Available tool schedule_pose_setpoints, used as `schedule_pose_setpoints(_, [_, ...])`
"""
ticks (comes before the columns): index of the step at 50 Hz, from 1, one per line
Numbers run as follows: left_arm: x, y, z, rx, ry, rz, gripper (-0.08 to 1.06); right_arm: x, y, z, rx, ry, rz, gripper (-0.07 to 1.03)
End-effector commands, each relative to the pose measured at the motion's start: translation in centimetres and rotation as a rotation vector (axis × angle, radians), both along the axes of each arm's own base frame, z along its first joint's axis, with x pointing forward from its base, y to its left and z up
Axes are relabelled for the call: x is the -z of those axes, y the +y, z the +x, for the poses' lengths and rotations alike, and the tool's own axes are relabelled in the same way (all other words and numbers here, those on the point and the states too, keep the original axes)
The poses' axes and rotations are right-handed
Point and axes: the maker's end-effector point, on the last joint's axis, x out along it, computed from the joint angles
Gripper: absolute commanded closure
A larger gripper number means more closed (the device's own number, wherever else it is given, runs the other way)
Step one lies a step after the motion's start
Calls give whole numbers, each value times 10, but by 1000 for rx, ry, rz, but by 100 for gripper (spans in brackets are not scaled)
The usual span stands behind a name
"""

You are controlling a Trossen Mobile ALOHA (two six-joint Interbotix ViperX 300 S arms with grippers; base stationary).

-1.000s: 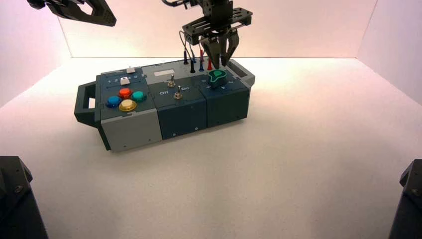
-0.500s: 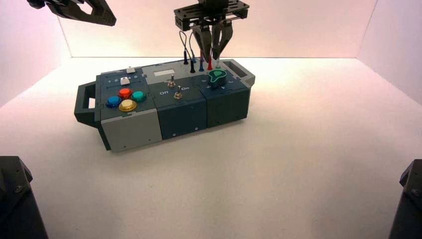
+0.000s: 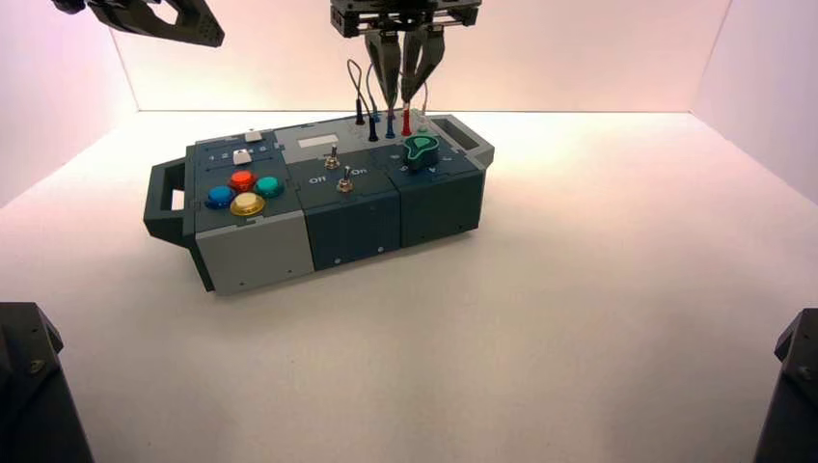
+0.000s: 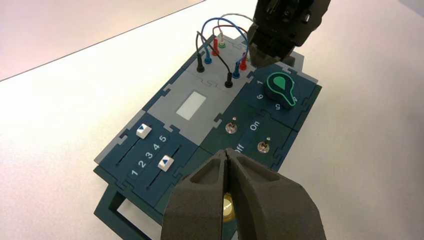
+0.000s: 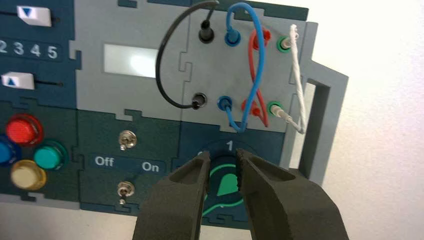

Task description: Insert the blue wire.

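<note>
The blue wire (image 5: 259,45) arches over the panel at the box's (image 3: 260,256) far right, with a plug at each of the two blue sockets (image 5: 224,103). Both ends look inserted, though I cannot tell whether they are fully home. If the near plug (image 5: 226,104) wants seating, the right gripper (image 3: 397,102) should line up squarely above it, straddle only that body and press straight down along the socket. Keep the loop outside the grip; pulling sideways could tip the plug or snag the red wire (image 5: 252,60) beside it.

The right jaws stand apart, empty, above the wired panel; the blue wire lies beyond their tips, not between them. The left gripper (image 4: 226,151) waits over the box's left part, its jaws closed together on nothing.
</note>
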Motion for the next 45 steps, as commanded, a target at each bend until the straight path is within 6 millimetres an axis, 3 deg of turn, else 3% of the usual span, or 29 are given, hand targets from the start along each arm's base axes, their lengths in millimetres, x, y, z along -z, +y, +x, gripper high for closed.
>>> schedule_pose_setpoints(1, [-7,-2,3,1,-19,-7,101,-19,7,4,4,-48,53,67])
schedule_pose_setpoints(13, [-7,-2,4,-1,-22,-7,101,-9,7,2,9,-75,84,67])
schedule_pose_setpoints(32, [-8,0,6,-12,-38,-9,101,-31,-1,-11,-6,-197,194,67])
schedule_pose_setpoints(45, [-7,2,9,-31,-61,-9,101,-43,-23,-25,-8,-254,227,67])
